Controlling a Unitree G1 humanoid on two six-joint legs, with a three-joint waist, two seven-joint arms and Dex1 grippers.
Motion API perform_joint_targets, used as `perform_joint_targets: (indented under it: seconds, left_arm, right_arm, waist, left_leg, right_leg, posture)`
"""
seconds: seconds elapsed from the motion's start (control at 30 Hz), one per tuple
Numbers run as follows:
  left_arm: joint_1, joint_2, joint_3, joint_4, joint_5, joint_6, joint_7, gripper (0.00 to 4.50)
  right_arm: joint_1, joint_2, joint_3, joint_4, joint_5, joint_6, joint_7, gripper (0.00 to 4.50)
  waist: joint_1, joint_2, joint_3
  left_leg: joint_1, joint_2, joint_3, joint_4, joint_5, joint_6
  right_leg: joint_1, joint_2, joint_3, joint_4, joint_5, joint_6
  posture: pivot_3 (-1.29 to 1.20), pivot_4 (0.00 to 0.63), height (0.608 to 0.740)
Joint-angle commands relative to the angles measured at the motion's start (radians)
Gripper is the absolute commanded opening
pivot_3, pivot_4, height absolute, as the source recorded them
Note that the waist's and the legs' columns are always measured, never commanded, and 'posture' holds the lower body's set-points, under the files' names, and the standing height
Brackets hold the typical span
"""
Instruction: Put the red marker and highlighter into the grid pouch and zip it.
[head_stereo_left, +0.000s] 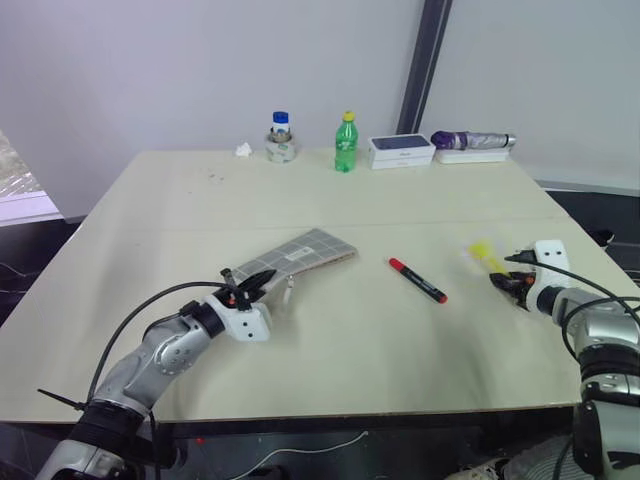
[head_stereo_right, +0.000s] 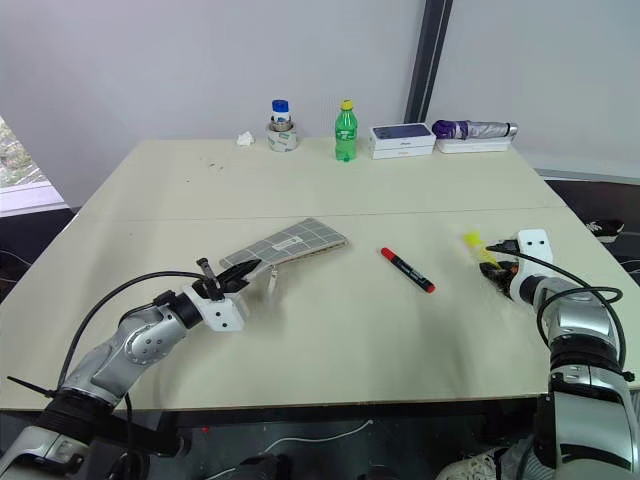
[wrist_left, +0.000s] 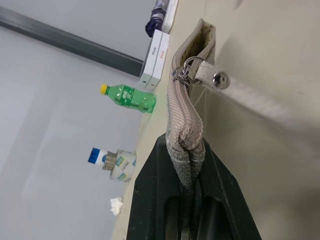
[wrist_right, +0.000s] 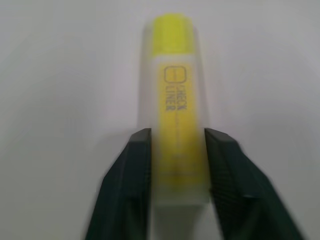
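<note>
Black fingers (wrist_right: 125, 185) flank the highlighter's (wrist_right: 176, 100) cut-off end.

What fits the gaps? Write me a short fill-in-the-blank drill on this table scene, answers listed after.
1. The left gripper is shut on one end of the grid ____.
2. The right gripper's two fingers stand on either side of the ____ highlighter.
3. The red marker lies on the table between the grid pouch and the ____.
4. At the table's far edge, the green bottle has a ____ cap.

Missing words: pouch; yellow; highlighter; yellow
</note>
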Motion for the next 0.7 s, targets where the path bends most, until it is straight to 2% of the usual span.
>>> perform_joint_targets:
  seconds: [0.03, 0.07, 0.17, 0.27, 0.37, 0.47, 0.7]
  left_arm:
    - [-0.009, -0.003, 0.016, -0.027, -0.019, 0.004, 0.004, 0.0]
    - [-0.011, -0.004, 0.016, -0.025, -0.021, 0.005, 0.003, 0.0]
    - [-0.02, -0.006, 0.011, -0.018, -0.016, 0.001, 0.006, 0.0]
    - [-0.031, -0.01, 0.003, -0.013, -0.007, -0.001, 0.008, 0.0]
    - [-0.042, -0.014, 0.0, -0.011, -0.009, 0.002, 0.006, 0.0]
    - [-0.051, -0.02, -0.001, -0.014, -0.016, 0.0, 0.002, 0.0]
    - [-0.034, -0.026, 0.0, -0.032, -0.055, -0.032, -0.013, 0.0]
  right_arm:
    - [0.03, 0.005, 0.001, -0.185, 0.065, 0.007, 0.09, 0.88]
    - [0.041, 0.012, -0.006, -0.232, 0.086, 0.021, 0.108, 0.88]
    - [0.142, 0.049, 0.017, -0.544, 0.184, 0.084, 0.188, 0.88]
    - [0.23, 0.089, 0.065, -0.808, 0.242, 0.158, 0.181, 0.88]
    - [0.298, 0.095, 0.135, -0.959, 0.24, 0.201, 0.179, 0.88]
    - [0.342, 0.116, 0.21, -1.034, 0.227, 0.211, 0.166, 0.88]
    - [0.307, 0.19, 0.284, -1.011, 0.184, 0.19, 0.096, 0.88]
  waist:
    - [0.0, 0.0, 0.0]
    - [0.0, 0.0, 0.0]
    - [-0.002, 0.0, 0.0]
    - [-0.001, 0.0, 0.0]
    - [0.003, 0.0, 0.0]
    - [0.008, 0.0, 0.0]
    - [0.005, 0.0, 0.0]
  left_leg:
    - [0.0, 0.0, 0.001, 0.0, 0.0, 0.0]
    - [0.0, 0.0, 0.001, 0.0, 0.0, 0.0]
    - [0.0, 0.001, 0.002, 0.0, 0.0, 0.001]
    - [0.0, 0.001, 0.001, 0.0, -0.001, 0.001]
    - [0.0, 0.001, 0.001, 0.001, -0.001, 0.001]
    - [0.0, 0.001, 0.001, 0.002, -0.001, 0.002]
    - [0.0, 0.001, 0.001, 0.002, -0.001, 0.001]
  right_leg:
    - [0.0, 0.0, 0.001, 0.0, 0.0, 0.0]
    - [-0.001, 0.0, 0.001, 0.0, 0.0, 0.0]
    - [-0.001, 0.0, 0.002, 0.0, 0.0, 0.001]
    - [-0.001, 0.0, 0.002, 0.0, 0.0, 0.001]
    - [-0.001, 0.0, 0.002, 0.0, 0.001, 0.002]
    - [0.0, 0.0, 0.002, 0.0, 0.001, 0.002]
    - [-0.001, 0.0, 0.002, 0.0, 0.002, 0.003]
  posture:
    - [0.0, 0.15, 0.74]
    - [0.0, 0.15, 0.74]
    - [0.0, 0.15, 0.74]
    - [0.0, 0.15, 0.74]
    - [0.0, 0.15, 0.74]
    - [0.0, 0.15, 0.74]
    - [0.0, 0.15, 0.74]
